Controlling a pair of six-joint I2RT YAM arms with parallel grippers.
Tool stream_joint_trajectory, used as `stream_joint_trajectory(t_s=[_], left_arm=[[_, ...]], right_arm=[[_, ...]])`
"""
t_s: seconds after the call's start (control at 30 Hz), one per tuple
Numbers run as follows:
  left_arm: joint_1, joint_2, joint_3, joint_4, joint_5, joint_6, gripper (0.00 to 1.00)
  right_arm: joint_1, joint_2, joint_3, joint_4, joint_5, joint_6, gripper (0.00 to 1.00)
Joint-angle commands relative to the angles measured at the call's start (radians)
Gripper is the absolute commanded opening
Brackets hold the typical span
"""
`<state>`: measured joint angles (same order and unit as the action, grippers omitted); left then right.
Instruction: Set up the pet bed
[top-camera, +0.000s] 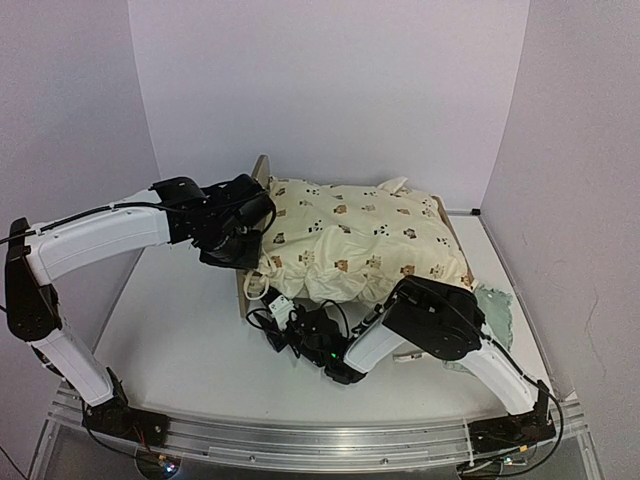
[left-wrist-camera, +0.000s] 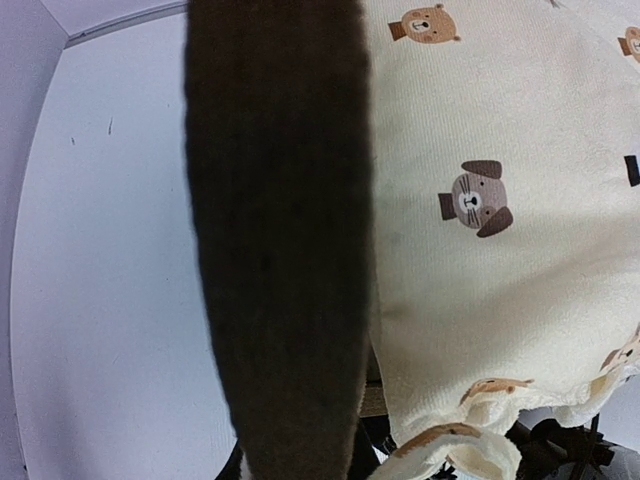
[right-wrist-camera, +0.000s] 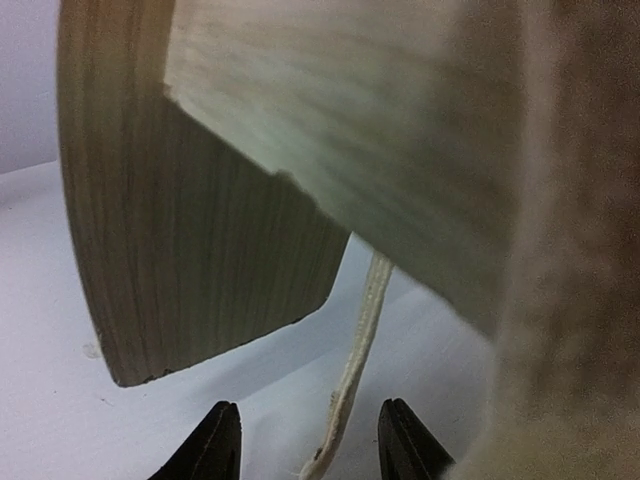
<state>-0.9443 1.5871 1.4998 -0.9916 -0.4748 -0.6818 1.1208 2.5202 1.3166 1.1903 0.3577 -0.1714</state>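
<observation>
The pet bed (top-camera: 262, 168) stands mid-table, its light-wood frame almost fully covered by the cream bear-print cushion (top-camera: 360, 240). My left gripper (top-camera: 243, 240) sits at the headboard, which fills the left wrist view as a dark blurred band (left-wrist-camera: 280, 250) between the jaws, with the cushion (left-wrist-camera: 480, 250) beside it. The jaws appear closed on the headboard. My right gripper (top-camera: 280, 325) is low at the bed's near-left corner. In the right wrist view it is open (right-wrist-camera: 310, 445), and a cream cushion tie (right-wrist-camera: 352, 390) hangs between the fingertips, below the wooden frame (right-wrist-camera: 180, 250).
A small mint green pillow (top-camera: 497, 305) lies on the white table (top-camera: 180, 330) right of the bed, behind my right arm. White walls close in the back and both sides. A metal rail runs along the near edge.
</observation>
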Motion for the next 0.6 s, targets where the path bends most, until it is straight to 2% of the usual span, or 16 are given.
stream_joint_trajectory(t_s=[0.0,0.23,0.37,0.43,0.57], left_arm=[[-0.019,-0.084,0.071,0.066,-0.009,0.088,0.00],[-0.019,-0.104,0.051,0.066,-0.010,0.079,0.00],[-0.019,-0.126,0.026,0.078,-0.004,0.076,0.00],[-0.019,-0.134,0.012,0.078,-0.003,0.075,0.00],[-0.019,-0.150,-0.025,0.096,-0.008,0.073,0.00]], right_arm=[[0.005,0.048,0.064,0.045,0.055,-0.028,0.43],[0.006,0.055,0.078,0.046,0.052,-0.038,0.20],[0.007,0.052,0.075,0.046,0.047,-0.042,0.04],[0.007,0.048,0.070,0.048,0.041,-0.038,0.00],[0.013,0.013,0.022,0.055,0.017,-0.019,0.00]])
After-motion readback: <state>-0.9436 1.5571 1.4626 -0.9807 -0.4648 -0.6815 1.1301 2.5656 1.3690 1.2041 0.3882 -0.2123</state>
